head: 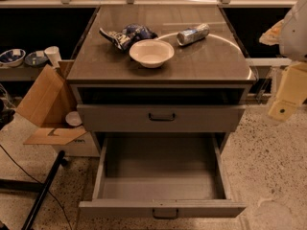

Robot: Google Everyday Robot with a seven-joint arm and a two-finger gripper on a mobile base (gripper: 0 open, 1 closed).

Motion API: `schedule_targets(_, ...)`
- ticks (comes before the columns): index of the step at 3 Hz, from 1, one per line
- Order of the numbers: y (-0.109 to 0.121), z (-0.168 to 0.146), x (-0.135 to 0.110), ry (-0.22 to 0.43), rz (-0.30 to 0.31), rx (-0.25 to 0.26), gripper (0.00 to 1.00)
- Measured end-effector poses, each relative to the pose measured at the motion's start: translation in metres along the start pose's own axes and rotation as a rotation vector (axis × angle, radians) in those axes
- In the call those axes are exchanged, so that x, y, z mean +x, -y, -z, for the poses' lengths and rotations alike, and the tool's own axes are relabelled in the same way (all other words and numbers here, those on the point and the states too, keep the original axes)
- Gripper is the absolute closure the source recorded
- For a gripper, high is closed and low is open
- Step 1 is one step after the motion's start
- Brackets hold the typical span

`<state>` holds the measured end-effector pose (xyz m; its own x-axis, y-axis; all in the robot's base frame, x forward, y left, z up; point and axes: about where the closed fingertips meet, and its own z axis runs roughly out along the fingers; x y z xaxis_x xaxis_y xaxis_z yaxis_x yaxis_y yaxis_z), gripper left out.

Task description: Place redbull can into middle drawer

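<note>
The redbull can (193, 34) lies on its side on the cabinet top, at the back right, just right of a white bowl (151, 52). The middle drawer (160, 163) is pulled wide open below, its grey floor bare, with a small dark handle (165, 213) on its front. My gripper (286, 99) hangs at the right edge of the view, beside the cabinet and higher than its top, well apart from the can and holding nothing that I can see.
A blue and white snack bag (125, 35) lies left of the bowl. A shallower drawer front (161, 116) sits shut above the open drawer, under an open slot. An open cardboard box (48, 104) and a dark stand leg (43, 190) are on the left floor.
</note>
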<state>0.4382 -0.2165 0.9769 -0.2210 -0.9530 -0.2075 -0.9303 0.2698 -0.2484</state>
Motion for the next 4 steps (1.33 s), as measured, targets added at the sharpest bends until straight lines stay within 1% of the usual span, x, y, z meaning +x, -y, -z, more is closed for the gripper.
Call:
schedule_targets(1, 0.0, 0.001, -0.001, 0.0, 0.001, 0.005, 0.0)
schedule_targets(2, 0.011, 0.003, -0.008, 0.002, 0.032, 0.034, 0.0)
schedule_targets(3, 0.035, 0.0, -0.014, -0.006, 0.076, 0.048, 0.0)
schedule_targets(4, 0.071, -0.006, -0.02, -0.017, 0.123, 0.058, 0.0)
